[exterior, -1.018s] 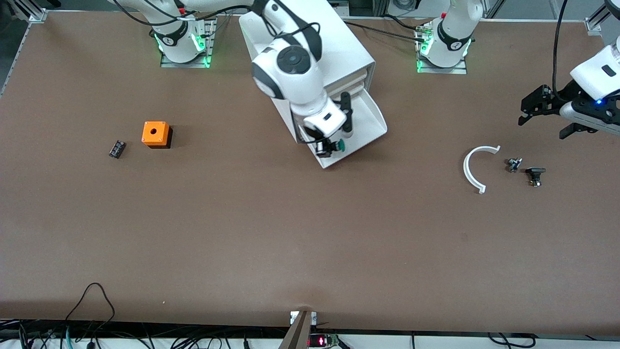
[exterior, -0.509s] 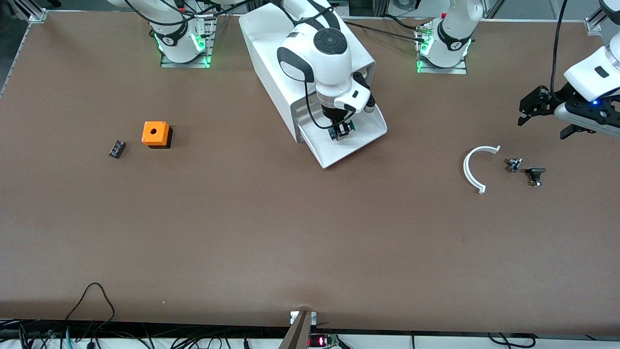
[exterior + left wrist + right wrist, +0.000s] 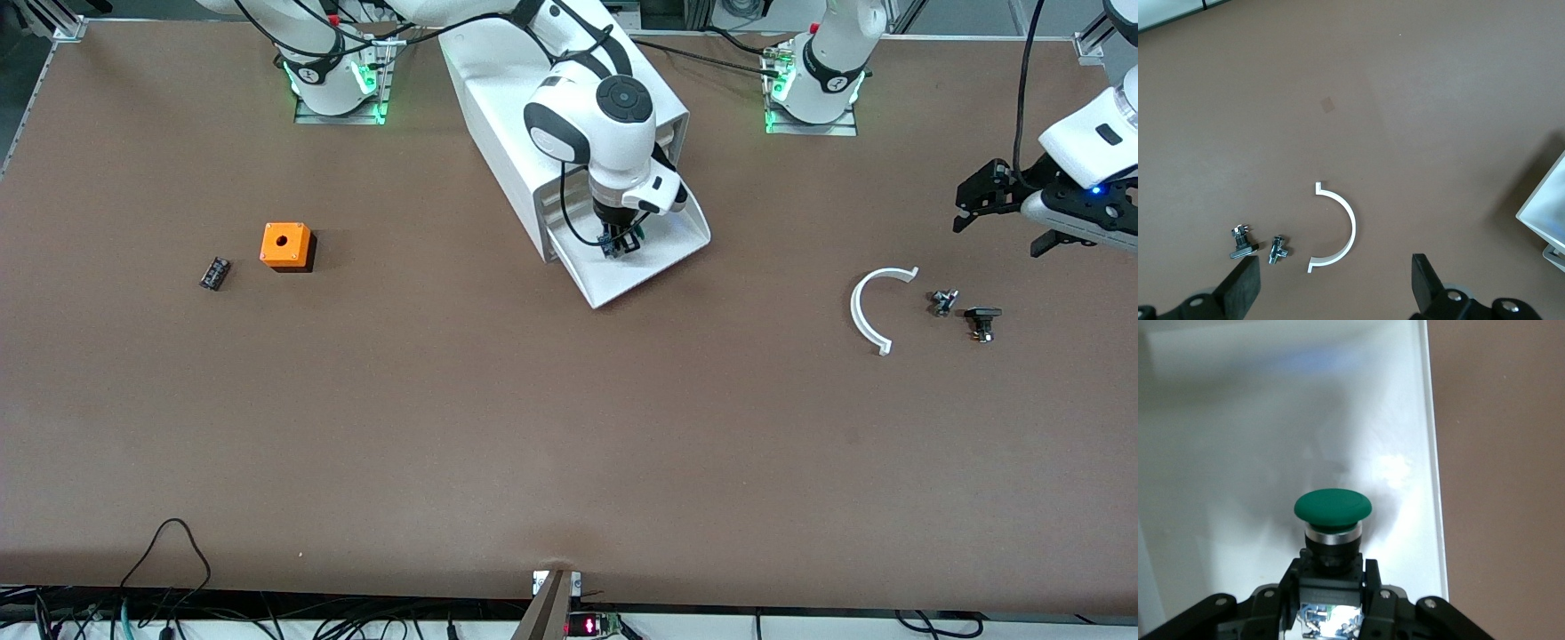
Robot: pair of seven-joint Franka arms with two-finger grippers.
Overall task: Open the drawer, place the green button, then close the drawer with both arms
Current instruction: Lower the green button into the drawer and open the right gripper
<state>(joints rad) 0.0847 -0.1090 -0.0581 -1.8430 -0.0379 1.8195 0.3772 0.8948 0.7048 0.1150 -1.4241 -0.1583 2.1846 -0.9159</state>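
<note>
The white cabinet [image 3: 551, 98] stands at the table's back middle, its lowest drawer [image 3: 671, 253] pulled out toward the front camera. My right gripper [image 3: 622, 242] reaches down into the open drawer and is shut on the button [image 3: 1333, 508], gripping its black-and-blue body, green cap pointing sideways. In the front view the button [image 3: 612, 246] shows only partly under the wrist. My left gripper [image 3: 1000, 200] hangs open and empty in the air at the left arm's end of the table; its fingertips [image 3: 1245, 287] frame bare tabletop.
A white curved piece [image 3: 867, 307], a small metal fitting [image 3: 942, 302] and a black part [image 3: 981, 322] lie below the left gripper. An orange cube with a hole [image 3: 285, 244] and a small black part [image 3: 214, 272] lie toward the right arm's end.
My right gripper has swung from the drawer's front corner to over its middle and lowered into it with the button. The left arm has barely shifted.
</note>
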